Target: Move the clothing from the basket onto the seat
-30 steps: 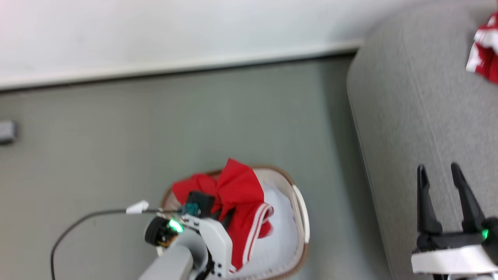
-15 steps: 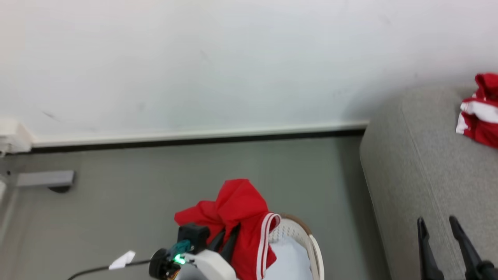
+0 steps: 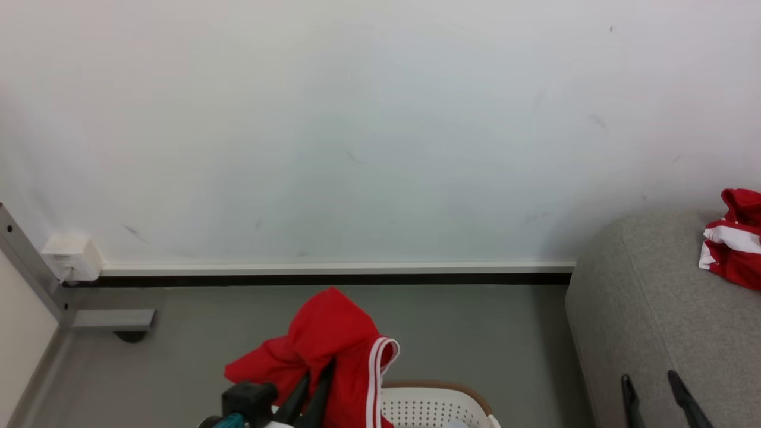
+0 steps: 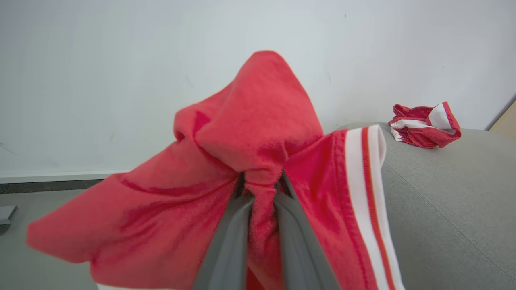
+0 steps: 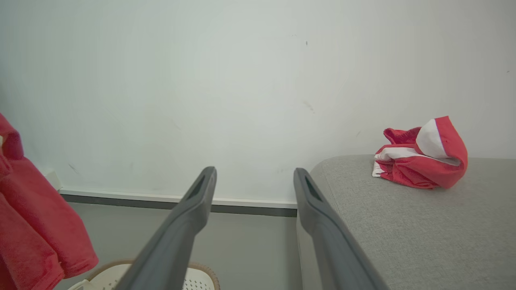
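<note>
Red clothing (image 3: 333,339) has risen — seemingly clear of the basket (image 3: 429,408).

A plain white wall (image 3: 380,119) spans the head view, matt and evenly lit, with a few faint dark scuff marks (image 3: 355,157) on it. Along its foot runs a white skirting board (image 3: 333,267) with a dark strip (image 3: 333,279) under it, meeting a smooth grey-green floor (image 3: 487,333). At the left a grey metal post (image 3: 24,252) with small holes slants down to a flat grey bar (image 3: 113,319) on the floor. A small white box (image 3: 71,257) sits at the wall's foot beside the post, and a beige panel (image 3: 15,339) shows in the lower left corner. At the right stands the light grey upholstered seat (image 3: 642,315), its rounded end near the wall, which is softly shaded there.
</note>
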### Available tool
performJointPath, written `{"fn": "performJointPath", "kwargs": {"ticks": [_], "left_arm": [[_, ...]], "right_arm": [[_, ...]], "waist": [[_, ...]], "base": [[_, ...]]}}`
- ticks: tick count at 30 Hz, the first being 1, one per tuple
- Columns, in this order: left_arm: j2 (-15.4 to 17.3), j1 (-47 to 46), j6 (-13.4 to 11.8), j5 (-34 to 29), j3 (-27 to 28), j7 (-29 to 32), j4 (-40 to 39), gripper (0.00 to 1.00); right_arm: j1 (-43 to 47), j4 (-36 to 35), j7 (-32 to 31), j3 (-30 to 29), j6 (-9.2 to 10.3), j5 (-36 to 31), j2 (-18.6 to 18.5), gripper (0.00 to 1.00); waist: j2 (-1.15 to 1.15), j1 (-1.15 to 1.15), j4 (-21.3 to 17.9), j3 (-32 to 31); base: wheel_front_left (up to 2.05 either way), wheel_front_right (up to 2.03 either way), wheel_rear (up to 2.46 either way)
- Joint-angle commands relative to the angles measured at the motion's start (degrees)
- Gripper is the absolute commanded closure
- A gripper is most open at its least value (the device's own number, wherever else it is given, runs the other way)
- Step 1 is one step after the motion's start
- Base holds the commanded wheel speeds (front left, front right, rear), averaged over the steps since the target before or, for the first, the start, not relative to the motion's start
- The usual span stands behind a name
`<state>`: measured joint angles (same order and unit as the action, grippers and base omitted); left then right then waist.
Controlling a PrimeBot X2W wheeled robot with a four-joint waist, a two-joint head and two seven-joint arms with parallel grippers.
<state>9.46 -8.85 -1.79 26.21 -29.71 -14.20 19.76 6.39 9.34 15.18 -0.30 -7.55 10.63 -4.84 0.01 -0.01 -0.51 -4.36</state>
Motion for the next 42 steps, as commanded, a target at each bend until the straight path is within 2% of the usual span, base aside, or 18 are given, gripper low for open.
{"fn": "performJointPath", "kwargs": {"ticks": [1, 17, 26, 31, 38, 39, 42], "left_arm": [[0.8, 1.0, -0.4, 0.2, 0.7, -0.4, -1.3, 1.00], [4.9, 2.9, -2.8, -0.2, 3.3, 0.0, -6.7, 1.00], [5.4, 2.2, -3.3, -0.1, 3.3, 0.3, -8.5, 1.00], [5.3, 1.4, -3.5, -0.5, 2.8, 0.7, -10.0, 1.00], [3.8, -1.0, -3.1, -1.3, 0.7, 2.1, -11.7, 1.00], [3.8, -1.0, -3.1, -1.3, 0.7, 2.1, -11.7, 1.00], [3.0, -2.1, -2.5, -1.6, -0.6, 2.5, -11.6, 1.00]], "right_arm": [[1.0, 0.4, -0.1, 0.6, 0.13, 0.3, 0.0, 0.00], [1.6, 1.9, -0.1, 3.8, 0.14, 0.8, 0.6, 0.00], [0.3, 1.1, -0.1, 6.3, 0.14, 1.2, 0.1, 0.00], [-1.4, -0.3, -0.1, 11.0, 0.13, 2.3, -1.1, 0.00], [-5.2, -2.2, -0.1, 24.1, 0.14, 5.4, -3.1, 0.00], [-5.2, -2.2, -0.1, 24.1, 0.14, 5.4, -3.1, 0.00], [-7.1, -2.5, -0.1, 29.4, 0.13, 7.2, -3.1, 0.00]], "waist": [[-0.01, 0.01, 0.6, -0.9], [-0.01, 0.01, 3.0, -3.1], [-0.01, 0.01, 3.2, -2.6], [-0.01, 0.01, 3.2, -2.6], [-0.01, 0.01, 3.4, -2.6], [-0.01, 0.01, 3.4, -2.6], [-0.01, 0.01, 3.3, -2.5]], "base": [[0.00, 0.00, 0.00], [0.00, 0.00, 0.00], [0.00, 0.00, 0.00], [0.00, 0.00, 0.00], [0.00, 0.00, 0.00], [0.00, 0.00, 0.00], [0.00, 0.00, 0.00]]}}
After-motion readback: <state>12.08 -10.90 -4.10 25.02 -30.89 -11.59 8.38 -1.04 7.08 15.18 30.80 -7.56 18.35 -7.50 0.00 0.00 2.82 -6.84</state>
